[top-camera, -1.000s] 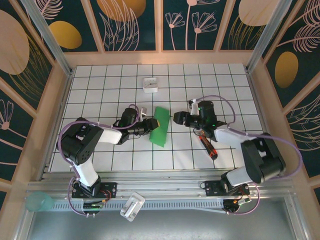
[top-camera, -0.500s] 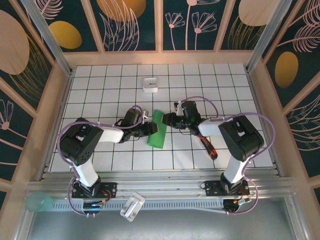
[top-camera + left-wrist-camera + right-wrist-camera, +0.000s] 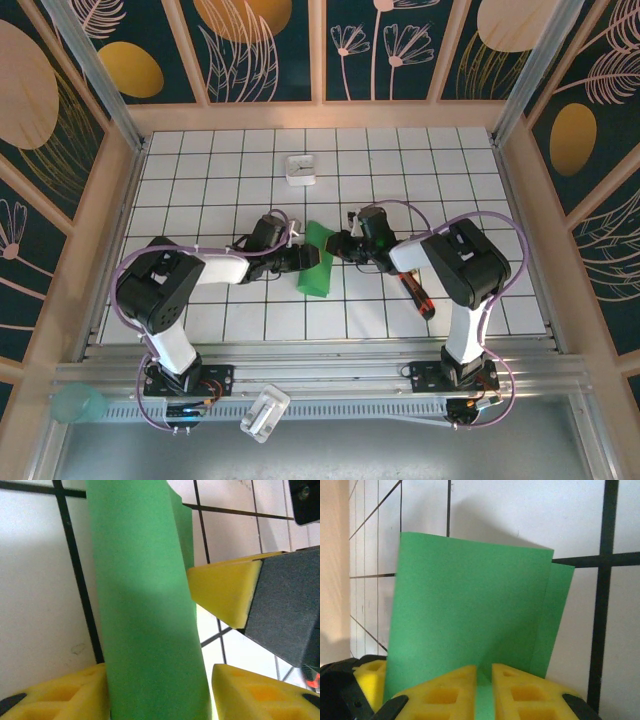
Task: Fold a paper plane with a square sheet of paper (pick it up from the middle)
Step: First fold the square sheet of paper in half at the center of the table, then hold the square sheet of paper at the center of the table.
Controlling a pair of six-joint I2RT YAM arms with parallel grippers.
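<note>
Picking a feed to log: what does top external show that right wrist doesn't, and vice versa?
Top external: the left gripper and right gripper on either side of the green paper, plus the white box and screwdriver. Right wrist: yellow fingers shut on the paper's edge, its two layers offset. Both: the green paper on the gridded table.

Folded bright green paper sheet (image 3: 145, 610): both ends cut off in left wrist view; one edge hidden behind right gripper's yellow foam fingers (image 3: 445, 695). Red-and-black screwdriver (image 3: 422, 300) partly hidden by right arm.
</note>
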